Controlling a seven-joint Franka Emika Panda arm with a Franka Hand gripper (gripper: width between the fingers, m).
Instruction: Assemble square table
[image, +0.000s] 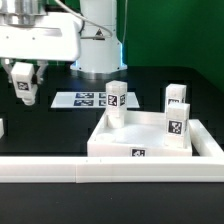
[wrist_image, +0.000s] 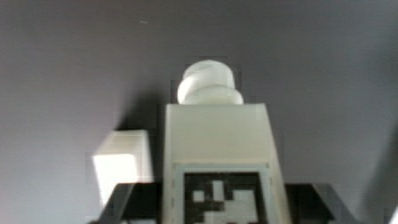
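Observation:
The white square tabletop (image: 150, 143) lies rim up at the exterior view's right. Three tagged white leg blocks stand upright in its corners: one at the far left (image: 115, 97), one at the far right (image: 177, 96), one at the near right (image: 176, 127). My gripper (image: 23, 88) hangs at the exterior view's left above the black table, shut on a fourth leg block (image: 27, 96). In the wrist view this leg (wrist_image: 221, 140) sits between the dark jaws of the gripper (wrist_image: 222, 203), tag facing the camera, its rounded screw end (wrist_image: 210, 84) pointing away.
The marker board (image: 84, 100) lies flat behind the tabletop's left side. The long white border rail (image: 90, 171) runs along the front. A small white piece (image: 2, 127) sits at the far left edge; a white piece also shows beside the held leg in the wrist view (wrist_image: 119, 157).

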